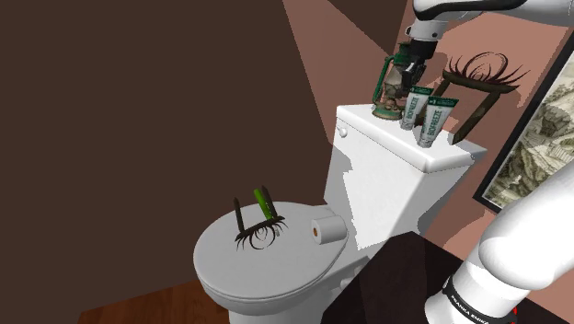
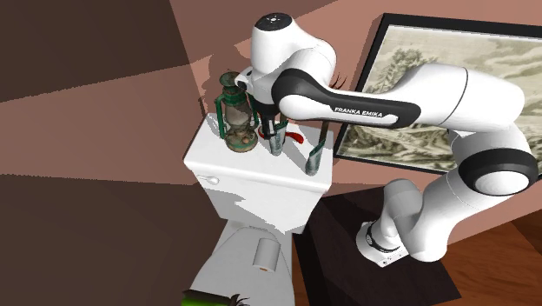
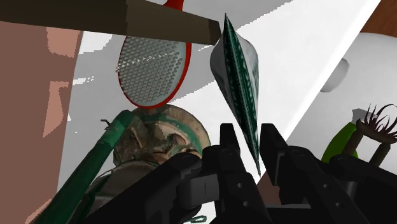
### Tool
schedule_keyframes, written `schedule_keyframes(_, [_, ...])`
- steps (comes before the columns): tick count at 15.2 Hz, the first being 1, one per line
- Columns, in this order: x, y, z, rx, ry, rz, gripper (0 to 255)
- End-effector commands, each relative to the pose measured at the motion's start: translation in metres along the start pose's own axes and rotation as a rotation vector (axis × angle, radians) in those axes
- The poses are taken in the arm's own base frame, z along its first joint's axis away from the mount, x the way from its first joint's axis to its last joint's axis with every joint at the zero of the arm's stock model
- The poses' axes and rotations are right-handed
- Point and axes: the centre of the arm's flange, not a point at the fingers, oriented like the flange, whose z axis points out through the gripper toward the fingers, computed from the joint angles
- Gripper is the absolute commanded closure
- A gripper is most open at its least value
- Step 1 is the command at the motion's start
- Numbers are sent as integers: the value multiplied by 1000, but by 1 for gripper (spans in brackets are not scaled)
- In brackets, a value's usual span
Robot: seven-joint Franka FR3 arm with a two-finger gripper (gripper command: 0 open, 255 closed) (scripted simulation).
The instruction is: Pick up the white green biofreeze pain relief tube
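Two white-and-green tubes stand on the white toilet tank lid [image 1: 368,129]. My black gripper [image 1: 411,78] comes down from above onto the tube nearer the lantern [image 1: 414,106], and its lower end rests at the lid. The wrist view shows that tube's flat crimped top [image 3: 238,83] running between my fingers [image 3: 232,143], which clasp it closely near one end; the gripper [image 3: 252,137] is shut on it. The second exterior view has the gripper [image 2: 274,130] on the same tube [image 2: 276,143]. The other tube [image 1: 433,120] [image 2: 317,156] stands free beside it.
A green lantern [image 1: 391,87] [image 2: 234,113] stands close beside the held tube. A dark wooden frame [image 1: 478,87] and a red-rimmed mesh paddle [image 3: 153,70] are behind. A paper roll [image 1: 327,230] and a green item with dark tendrils [image 1: 262,216] lie on the toilet lid. A framed picture [image 1: 538,138] hangs on the wall.
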Motion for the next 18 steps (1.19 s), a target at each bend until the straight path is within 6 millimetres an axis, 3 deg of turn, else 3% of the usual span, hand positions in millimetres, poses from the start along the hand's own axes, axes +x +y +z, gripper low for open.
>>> schedule_keyframes(1, [0, 0, 0, 0, -1, 0, 255])
schedule_keyframes(16, [3, 6, -79, 0, -1, 0, 255])
schedule_keyframes(18, [3, 6, -80, 0, -1, 0, 255])
